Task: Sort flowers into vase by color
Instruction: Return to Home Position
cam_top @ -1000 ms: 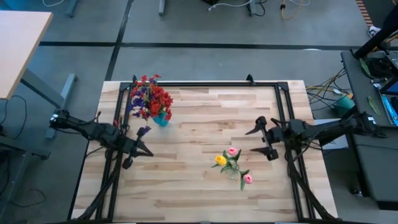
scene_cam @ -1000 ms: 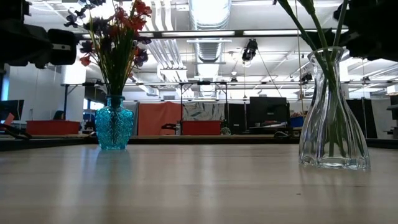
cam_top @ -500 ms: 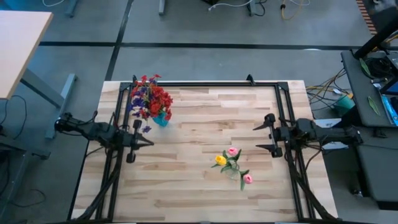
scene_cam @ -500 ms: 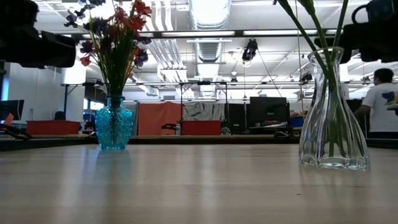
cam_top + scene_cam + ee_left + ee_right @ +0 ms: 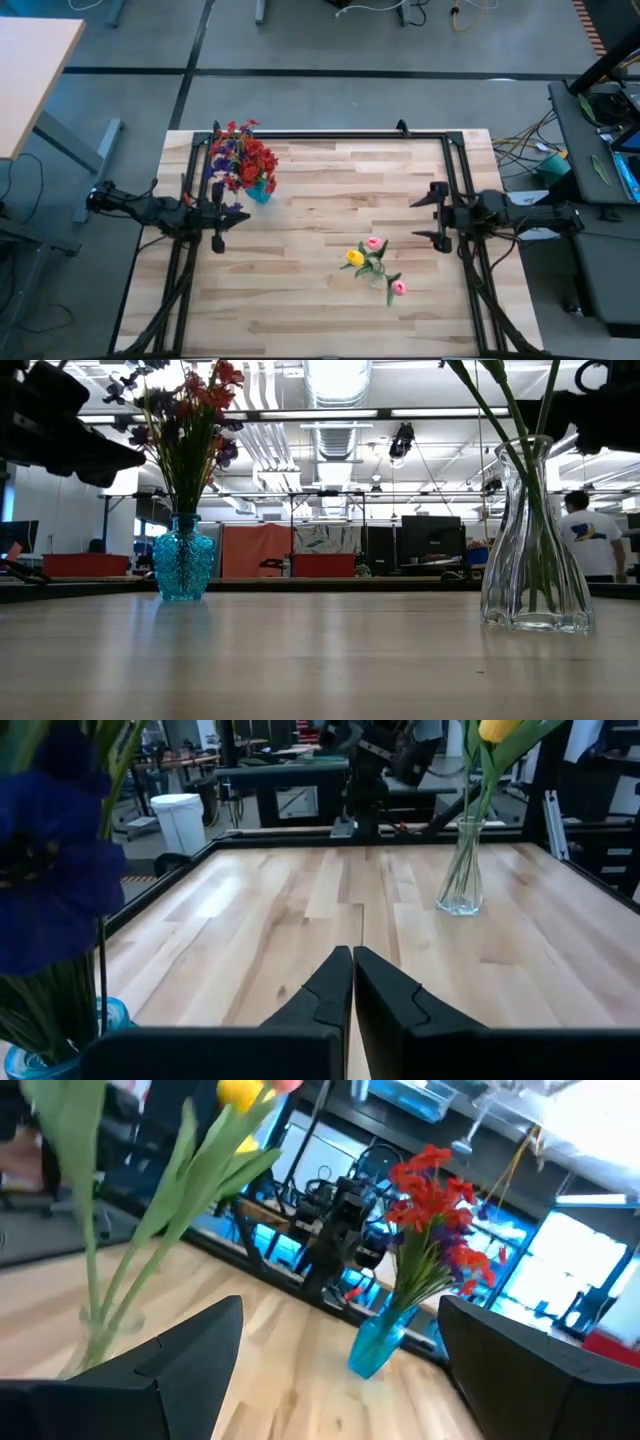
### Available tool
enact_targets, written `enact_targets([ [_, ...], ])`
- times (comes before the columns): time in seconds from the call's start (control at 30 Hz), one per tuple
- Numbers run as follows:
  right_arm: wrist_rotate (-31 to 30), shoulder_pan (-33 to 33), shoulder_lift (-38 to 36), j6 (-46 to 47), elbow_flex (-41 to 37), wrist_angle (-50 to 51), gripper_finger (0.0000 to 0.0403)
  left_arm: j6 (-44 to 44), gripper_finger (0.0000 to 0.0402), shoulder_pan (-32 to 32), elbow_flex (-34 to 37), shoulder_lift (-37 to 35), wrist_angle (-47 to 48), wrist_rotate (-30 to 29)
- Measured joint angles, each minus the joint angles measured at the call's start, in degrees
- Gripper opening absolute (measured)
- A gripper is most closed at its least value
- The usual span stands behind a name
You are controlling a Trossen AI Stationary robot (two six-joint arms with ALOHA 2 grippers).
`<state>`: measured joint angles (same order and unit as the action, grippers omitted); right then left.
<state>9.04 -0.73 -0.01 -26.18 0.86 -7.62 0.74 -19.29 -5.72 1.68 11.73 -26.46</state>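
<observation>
Red and purple flowers (image 5: 242,160) stand with their stems in a blue vase (image 5: 260,192) at the table's far left. One purple bloom (image 5: 50,870) hangs close in front of the left wrist camera. Yellow and pink flowers (image 5: 372,255) stand in a clear glass vase (image 5: 532,540) right of the middle. My left gripper (image 5: 352,960) is shut and holds nothing; it hovers near the left edge, just in front of the blue vase. My right gripper (image 5: 432,214) hovers open at the right edge, with nothing between its fingers.
A black frame rail (image 5: 330,135) runs along the table's far, left and right edges. Bare wood (image 5: 320,200) lies between the two vases. Beyond the table a person (image 5: 585,545) walks in the room.
My left gripper has swung its tip toward the far edge and rolled, staying shut near the blue vase. My right gripper has drawn back toward the table's right edge and rolled, staying open. The vases and flowers have kept still.
</observation>
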Motion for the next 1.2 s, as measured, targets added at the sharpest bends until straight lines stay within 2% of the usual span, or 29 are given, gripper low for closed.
enact_targets([
  [0.17, -0.19, 0.00, 0.50, 3.64, 1.34, -0.04, 0.0327, 0.01, 0.0000, 0.00, 0.00, 0.32, -0.21, 0.00],
  [1.2, -0.16, 0.01, 0.57, 3.68, 1.46, 0.09, 0.0327, 0.01, 0.0000, 0.00, 0.00, 0.86, -0.15, 0.02],
])
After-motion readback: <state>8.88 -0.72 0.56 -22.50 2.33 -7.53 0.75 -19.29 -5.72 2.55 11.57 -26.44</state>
